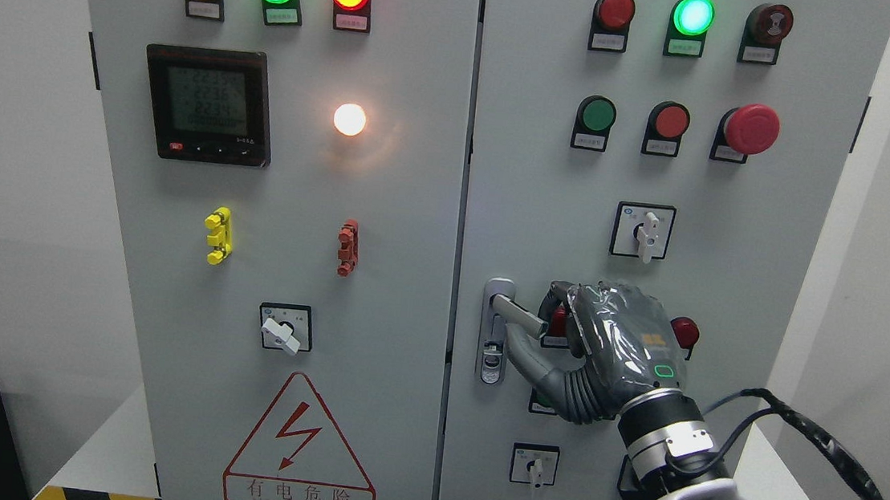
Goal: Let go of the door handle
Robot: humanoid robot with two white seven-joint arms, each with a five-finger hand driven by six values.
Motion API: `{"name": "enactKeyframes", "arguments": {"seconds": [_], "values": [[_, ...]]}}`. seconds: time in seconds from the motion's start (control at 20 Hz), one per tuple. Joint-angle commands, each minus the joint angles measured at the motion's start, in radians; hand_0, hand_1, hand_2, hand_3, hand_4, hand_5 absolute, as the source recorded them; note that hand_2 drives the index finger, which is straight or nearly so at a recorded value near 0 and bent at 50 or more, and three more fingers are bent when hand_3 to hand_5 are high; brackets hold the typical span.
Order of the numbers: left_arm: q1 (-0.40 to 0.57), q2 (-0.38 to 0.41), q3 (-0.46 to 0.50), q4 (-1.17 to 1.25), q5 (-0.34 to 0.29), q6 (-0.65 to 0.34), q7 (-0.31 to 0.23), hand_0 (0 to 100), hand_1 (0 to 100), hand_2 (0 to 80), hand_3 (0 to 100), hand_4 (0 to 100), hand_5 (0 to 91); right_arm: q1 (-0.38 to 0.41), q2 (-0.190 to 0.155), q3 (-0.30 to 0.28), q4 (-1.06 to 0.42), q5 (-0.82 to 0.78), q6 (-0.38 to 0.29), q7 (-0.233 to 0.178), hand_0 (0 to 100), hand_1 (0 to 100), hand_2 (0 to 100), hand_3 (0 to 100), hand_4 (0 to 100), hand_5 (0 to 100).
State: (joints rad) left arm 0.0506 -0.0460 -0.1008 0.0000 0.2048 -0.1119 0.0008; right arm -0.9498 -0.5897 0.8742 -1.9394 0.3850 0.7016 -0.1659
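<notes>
We see a grey electrical cabinet (378, 276) with two doors, and the dark seam between them runs down the middle of the view. The door handle (516, 313) sits on the right door, just beside this seam, on a long metal plate (493, 331) with a key lock at its lower end. The lever of the handle points to the right and a little toward us. Our right hand (606, 345) comes in from the lower right corner, with a black cable (808, 431) looping beside the wrist. The hand is in front of the right door, at the free end of the lever. Its thumb (524, 354) reaches under the lever toward the plate, and the other fingers (579, 326) are curled loosely near the lever tip; we cannot tell if they press on it or only lie close to it. The hand covers some red buttons on the panel behind it. Above the hand there is a white rotary switch (645, 232), near but apart, and below the hand a smaller switch (535, 466). To the left of the seam the other door has a meter display (208, 104), a yellow clip (218, 235), a red clip (348, 247) and a warning triangle (302, 447). To the right of the cabinet edge there is a bare white wall, so the arm has open room on that side. Our left hand is not visible.
</notes>
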Motion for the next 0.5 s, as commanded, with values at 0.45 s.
{"name": "enactKeyframes", "arguments": {"seconds": [0.45], "values": [[0.0, 0.0, 0.0, -0.031, -0.001, 0.0, 0.001, 12, 39, 0.0, 0, 0, 0.0, -0.001, 0.001, 0.0, 0.0, -0.002, -0.005, 0.0, 46, 32, 61, 100, 97, 100]]}}
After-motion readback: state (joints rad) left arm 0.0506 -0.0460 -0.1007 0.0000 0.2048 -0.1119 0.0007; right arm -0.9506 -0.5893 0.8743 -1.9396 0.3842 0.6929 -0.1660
